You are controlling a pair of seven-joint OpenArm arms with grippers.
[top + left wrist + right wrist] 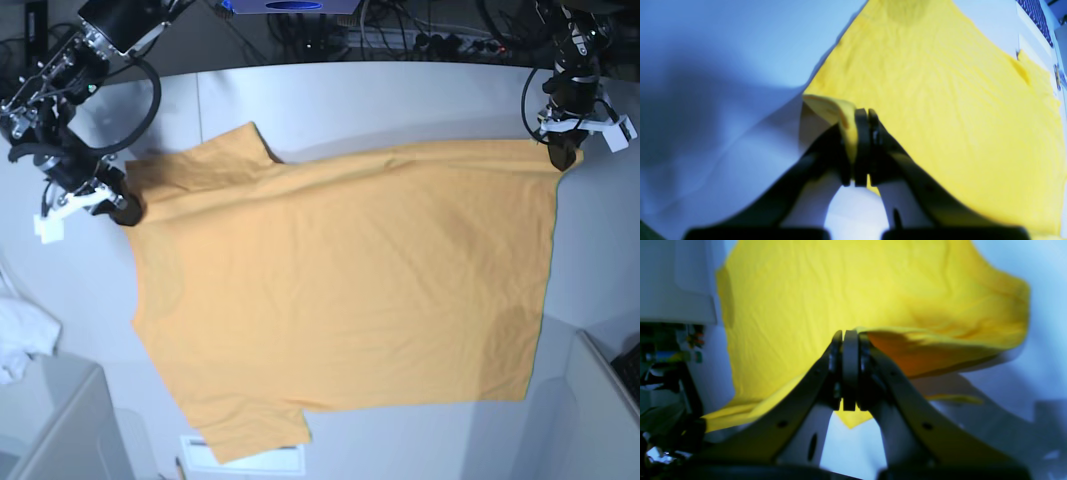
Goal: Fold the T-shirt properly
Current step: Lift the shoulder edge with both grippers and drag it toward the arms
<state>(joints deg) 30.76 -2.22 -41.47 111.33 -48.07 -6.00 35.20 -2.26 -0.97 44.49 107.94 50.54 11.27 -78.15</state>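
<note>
While the left gripper is clamped on a corner of the T-shirt, its black jaws pressed together with a lip of yellow fabric curling out between them, the right gripper is likewise pinched shut on the shirt's edge, a fold of cloth lifted just past its fingertips. Seen from the base view, the left gripper holds the T-shirt's far hem corner and the right gripper holds the shoulder by the far sleeve. Between them the T-shirt has its far edge held up off the grey table, and a white cloth sits well apart from it, beyond the shirt's collar end.
</note>
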